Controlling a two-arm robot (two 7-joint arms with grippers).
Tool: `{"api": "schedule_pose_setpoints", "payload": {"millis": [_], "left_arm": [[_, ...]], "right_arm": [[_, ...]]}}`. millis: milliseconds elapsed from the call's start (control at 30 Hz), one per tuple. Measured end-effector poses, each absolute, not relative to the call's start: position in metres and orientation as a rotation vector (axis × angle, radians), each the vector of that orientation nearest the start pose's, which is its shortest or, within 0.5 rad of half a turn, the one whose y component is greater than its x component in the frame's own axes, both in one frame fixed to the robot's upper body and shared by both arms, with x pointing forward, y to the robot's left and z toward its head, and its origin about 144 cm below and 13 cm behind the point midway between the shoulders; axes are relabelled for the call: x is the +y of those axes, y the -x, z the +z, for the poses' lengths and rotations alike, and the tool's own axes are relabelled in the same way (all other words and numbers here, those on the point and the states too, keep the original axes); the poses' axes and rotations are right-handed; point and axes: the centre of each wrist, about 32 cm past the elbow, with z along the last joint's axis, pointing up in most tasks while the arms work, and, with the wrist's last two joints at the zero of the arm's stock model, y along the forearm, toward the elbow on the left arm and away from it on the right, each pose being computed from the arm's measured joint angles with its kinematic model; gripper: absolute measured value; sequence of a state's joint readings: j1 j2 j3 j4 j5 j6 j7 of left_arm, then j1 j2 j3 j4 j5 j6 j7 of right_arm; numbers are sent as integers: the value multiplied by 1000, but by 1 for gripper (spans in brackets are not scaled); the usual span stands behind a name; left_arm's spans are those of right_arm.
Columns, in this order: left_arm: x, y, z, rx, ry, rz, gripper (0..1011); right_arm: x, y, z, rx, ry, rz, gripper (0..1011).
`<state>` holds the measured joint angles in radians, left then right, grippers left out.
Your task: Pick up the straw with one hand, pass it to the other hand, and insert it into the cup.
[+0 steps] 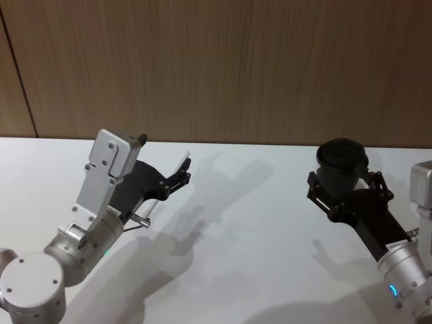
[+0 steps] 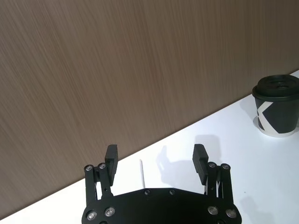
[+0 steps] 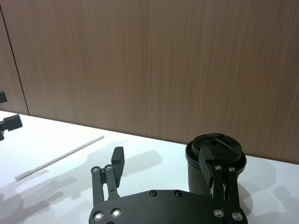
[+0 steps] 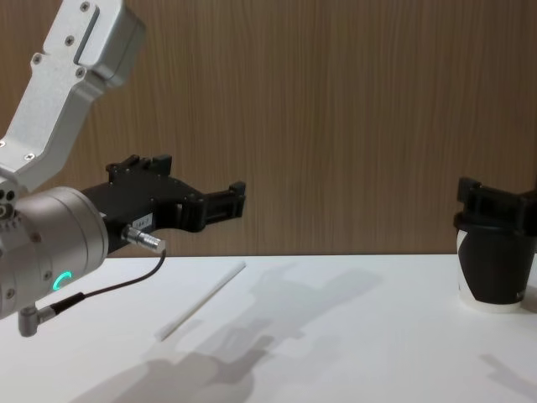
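The white straw [image 4: 201, 311] lies flat on the worktop [image 4: 352, 336], below the left tool [image 2: 155, 154], which hangs released with its fingers spread. The right tool [image 3: 161, 156], also released, sits close around the upright black cup [image 2: 276, 112]. I cannot tell if it touches.

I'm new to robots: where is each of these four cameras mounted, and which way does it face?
Head: up high, looking down on the white table, straw and cup; both arms show.
Chest: lower, looking level across the table to the wooden wall; the left arm looms large.
Left wrist: on the left arm, looking past its open left end effector toward the wall.
Right wrist: likewise, past the open right end effector, cup just beyond.
Shared: all four see the straw and the cup.
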<state>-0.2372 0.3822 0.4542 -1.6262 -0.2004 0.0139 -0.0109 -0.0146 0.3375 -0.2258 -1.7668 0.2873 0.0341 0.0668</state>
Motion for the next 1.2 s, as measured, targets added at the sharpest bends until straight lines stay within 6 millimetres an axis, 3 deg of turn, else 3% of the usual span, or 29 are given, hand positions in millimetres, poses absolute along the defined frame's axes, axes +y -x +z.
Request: {"api": "schedule_pose_setpoints", "payload": {"millis": [1200], "left_arm": [[198,-492,1204,-268,-61,1124,1003]], "right_arm": [[-237,-443,1189,-75,-26,-1229,1001]]}}
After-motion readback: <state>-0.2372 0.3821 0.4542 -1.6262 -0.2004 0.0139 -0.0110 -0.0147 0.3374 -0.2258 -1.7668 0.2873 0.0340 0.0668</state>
